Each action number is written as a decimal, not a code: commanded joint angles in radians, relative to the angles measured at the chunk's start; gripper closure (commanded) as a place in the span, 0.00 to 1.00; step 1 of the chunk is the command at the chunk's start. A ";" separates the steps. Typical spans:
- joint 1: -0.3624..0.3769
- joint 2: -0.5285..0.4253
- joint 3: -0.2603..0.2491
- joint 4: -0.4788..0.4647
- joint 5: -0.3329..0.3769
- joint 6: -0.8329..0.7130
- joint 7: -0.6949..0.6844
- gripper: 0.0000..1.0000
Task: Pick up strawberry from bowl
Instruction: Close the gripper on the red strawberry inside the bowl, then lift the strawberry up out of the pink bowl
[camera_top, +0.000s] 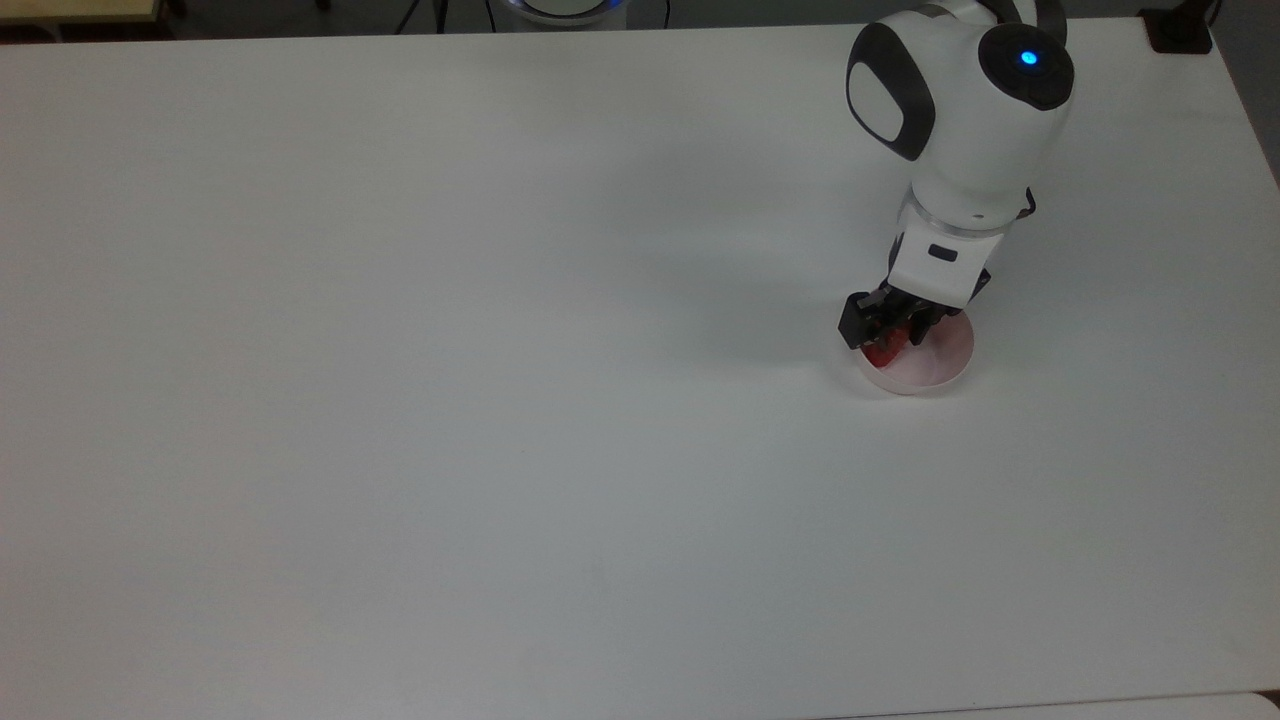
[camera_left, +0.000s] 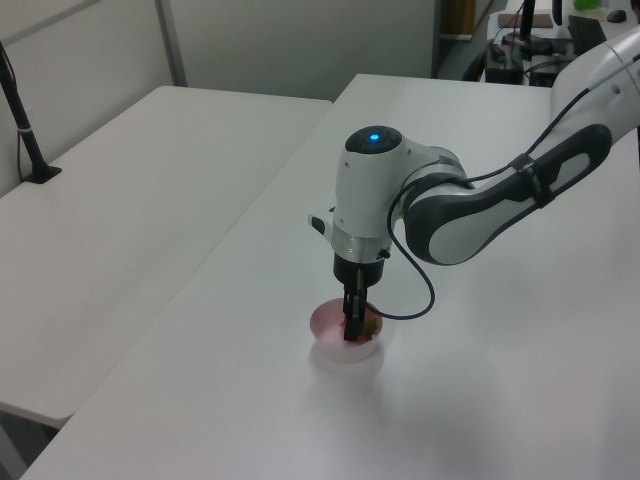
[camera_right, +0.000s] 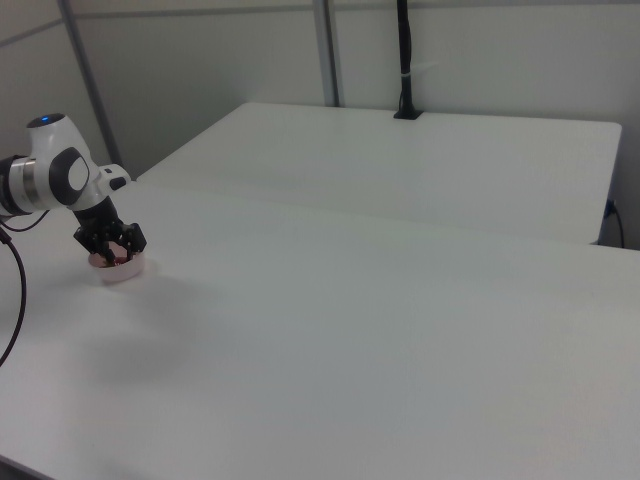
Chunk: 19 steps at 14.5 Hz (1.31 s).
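Gripper (camera_top: 890, 335) down inside bowl (camera_top: 935, 372), fingers closed in on strawberry (camera_top: 884, 354) at the top view's left of bowl; whether they touch it — can't tell, my wrist hides berry's top. Bowl: pale pink, round, translucent, on plain white table (camera_top: 450, 350).

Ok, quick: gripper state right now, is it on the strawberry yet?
Gripper: down in the bowl, fingers closed in on the strawberry, can't tell whether they touch it yet; not lifted.

White table (camera_top: 450, 400) bare on all sides of bowl (camera_top: 935, 372), gripper (camera_top: 893, 336) occupying bowl's interior
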 joint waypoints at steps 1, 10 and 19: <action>0.005 -0.004 -0.010 -0.007 0.029 -0.025 -0.027 0.72; 0.001 -0.072 -0.025 0.019 0.090 -0.105 -0.018 0.72; -0.077 -0.222 -0.068 -0.011 0.084 -0.337 -0.169 0.72</action>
